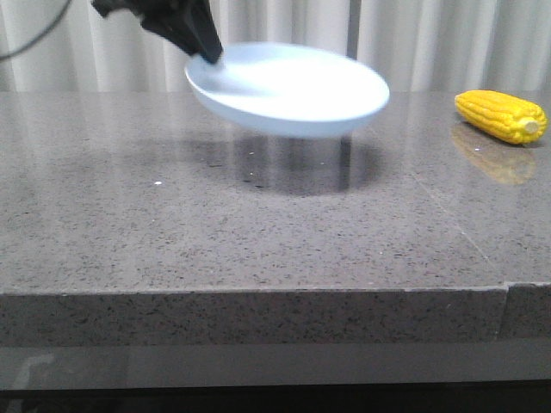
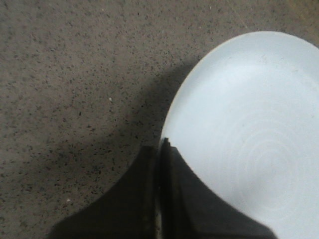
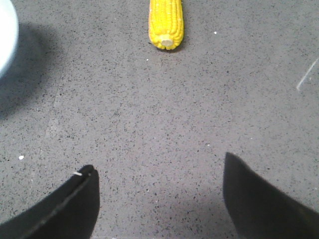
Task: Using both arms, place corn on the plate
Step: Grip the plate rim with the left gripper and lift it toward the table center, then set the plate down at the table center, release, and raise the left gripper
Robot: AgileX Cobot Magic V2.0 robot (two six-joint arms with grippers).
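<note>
Your left gripper [image 1: 209, 53], dark and black, has its fingers pressed together on the rim of the round, shallow, pale blue-white plate [image 1: 293, 86]. In the left wrist view the two dark fingers [image 2: 149, 199] meet on the thin edge of the plate [image 2: 249, 134], with only a narrow seam between them. In the front view the plate hangs above the speckled grey-brown stone table [image 1: 258, 232], tilted, its gripped left edge higher than the near edge, and its shadow lies on the table directly beneath it.

Your right gripper [image 3: 159, 199] is spread wide; its two black fingertips [image 3: 70, 209] stand well apart and hold nothing, with bare table between them. It does not show in the front view.

The bright yellow corn cob with rows of kernels [image 1: 501, 116] lies flat on the table at the far right, well apart from the plate. In the front view its long axis runs from upper left to lower right, and the pale stub end points to the right and slightly toward you. In the right wrist view the corn [image 3: 166, 22] lies well beyond the fingertips, its stub end facing the gripper, its long axis pointing away from it. A sliver of the plate [image 3: 6, 35] shows at the edge of that view.
</note>
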